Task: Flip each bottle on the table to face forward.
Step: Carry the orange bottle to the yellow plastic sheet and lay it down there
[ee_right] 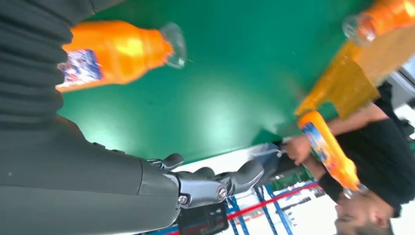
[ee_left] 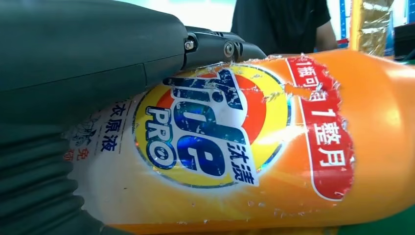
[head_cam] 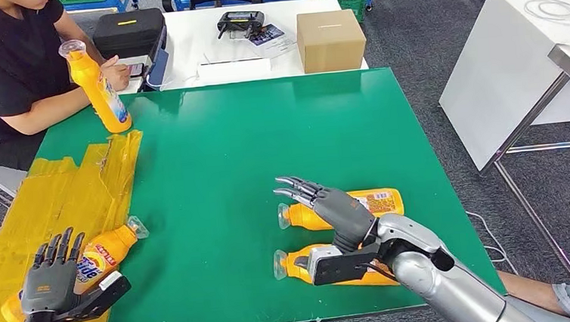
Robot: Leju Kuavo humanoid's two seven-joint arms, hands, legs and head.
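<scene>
Head view looks down on the green table (head_cam: 267, 170); wrist views sit close above it.

The left hand (head_cam: 50, 277) sits low at the robot's left side, palm down, its dark fingers (head_cam: 59, 248) apart and pointing forward, gripping nothing; the left wrist view shows its grey thumb and a dark finger (ee_left: 222, 49) lying along an orange surface. The silver right arm (head_cam: 442, 279) reaches in from the lower right, bent at the wrist. The right hand (head_cam: 330, 205) hovers with its fingers (ee_right: 230, 183) stretched out, slightly spread and empty, pointing forward and to the left.
</scene>
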